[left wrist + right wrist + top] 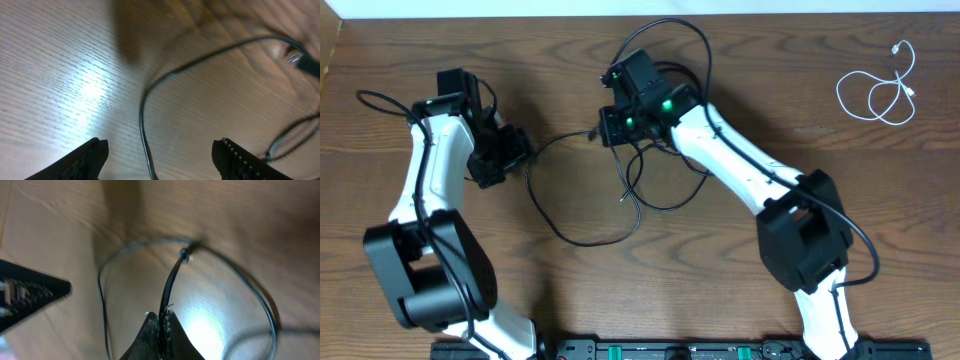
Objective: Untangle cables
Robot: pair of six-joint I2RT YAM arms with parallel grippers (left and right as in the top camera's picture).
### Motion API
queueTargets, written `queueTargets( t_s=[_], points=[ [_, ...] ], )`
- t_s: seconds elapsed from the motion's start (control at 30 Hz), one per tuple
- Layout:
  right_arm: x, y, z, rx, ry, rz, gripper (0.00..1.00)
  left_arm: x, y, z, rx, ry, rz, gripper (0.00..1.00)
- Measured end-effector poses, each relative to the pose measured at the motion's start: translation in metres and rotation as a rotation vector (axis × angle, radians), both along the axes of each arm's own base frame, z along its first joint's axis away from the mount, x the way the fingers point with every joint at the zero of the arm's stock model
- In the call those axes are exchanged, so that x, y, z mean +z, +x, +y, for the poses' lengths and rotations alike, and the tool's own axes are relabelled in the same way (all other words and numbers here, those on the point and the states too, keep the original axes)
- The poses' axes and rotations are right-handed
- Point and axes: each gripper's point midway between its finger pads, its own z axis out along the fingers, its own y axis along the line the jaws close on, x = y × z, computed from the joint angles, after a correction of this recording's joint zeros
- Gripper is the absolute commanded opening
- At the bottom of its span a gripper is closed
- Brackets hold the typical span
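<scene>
From overhead, the brown wood-grain worktop carries the thin black cables, limp cords lying in loose overlapping loops at the centre, between the two glossy white-and-black arms. The thin white cable lies coiled by itself near the far right corner, well apart from the tangle. The left fingers sit at the left end of the black loops. The right fingers are at the top of the tangle, with strands curling around and under that arm.

In the left wrist view, the left fingers, matte black with ridged inner faces, stand wide open. One strand of the thin black cables curves down between them, touching neither. A blurred metal-tipped plug lies to the right.

In the right wrist view, the right fingers are closed, pinching a strand of the thin black cables that rises to a small plug. A larger loop rings it on the worktop. A black toothed wedge juts in from the left.
</scene>
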Motion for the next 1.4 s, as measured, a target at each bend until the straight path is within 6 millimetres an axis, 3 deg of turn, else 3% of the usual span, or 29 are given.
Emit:
queueTargets(
  t_s=[0.23, 0.37, 0.73, 0.87, 1.0, 1.2, 1.4],
  points=[
    [-0.001, 0.019, 0.026, -0.033, 0.068, -0.091, 0.01, -0.002, 0.004, 0.020, 0.051, 0.010, -0.023, 0.70],
    [0.013, 0.032, 0.037, -0.043, 0.131, -0.165, 0.01, -0.001, 0.007, 0.022, 0.053, 0.014, -0.038, 0.70],
    [0.015, 0.050, 0.030, -0.102, 0.120, -0.224, 0.01, -0.007, 0.016, 0.026, 0.046, 0.037, -0.065, 0.70],
    [-0.005, 0.051, 0.026, -0.114, 0.080, -0.198, 0.01, -0.008, 0.021, 0.032, 0.016, 0.072, -0.086, 0.60],
    [-0.030, 0.046, 0.021, -0.115, 0.028, -0.150, 0.01, -0.008, 0.025, 0.041, 0.000, 0.124, -0.097, 0.40],
    [-0.036, 0.044, 0.015, -0.120, 0.006, -0.129, 0.01, -0.006, 0.034, 0.057, -0.028, 0.220, -0.133, 0.28],
    [-0.036, 0.045, 0.014, -0.124, 0.001, -0.131, 0.01, -0.003, 0.039, 0.086, -0.021, 0.385, -0.135, 0.19]
  ],
)
